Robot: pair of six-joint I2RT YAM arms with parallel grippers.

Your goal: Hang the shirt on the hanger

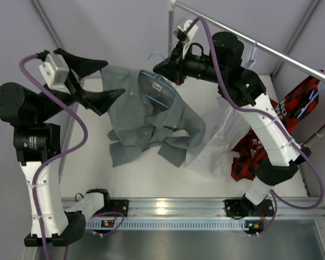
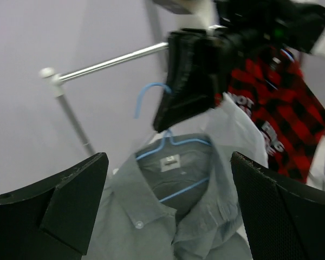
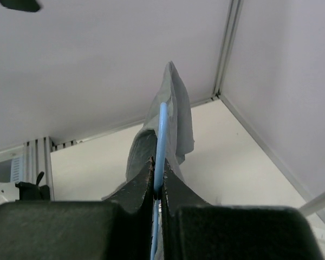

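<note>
The right gripper point(image 1: 167, 69) is pinched tight on the light-blue hanger point(image 1: 161, 81), up near the metal rail point(image 1: 260, 46); from its own wrist the jaws point(image 3: 158, 168) meet on the thin blue wire point(image 3: 162, 135) with no gap between them. The grey shirt point(image 1: 146, 116) hangs from that hanger, the collar wrapped around the frame and a label showing inside the neck; the body and sleeves spill in loose folds over the white table point(image 1: 151, 179). The hook point(image 2: 146, 95) stands free above the collar, beside the rail and not on it. The left gripper point(image 1: 114, 78) is spread wide with nothing in it; its black fingers point(image 2: 70, 200) sit either side of the shirt's shoulder point(image 2: 168, 216), near the cloth; whether they touch it I cannot tell. Behind the right arm a white shirt point(image 1: 222, 135) and a red-and-black checked garment point(image 1: 292, 105) hang from the same rail.
</note>
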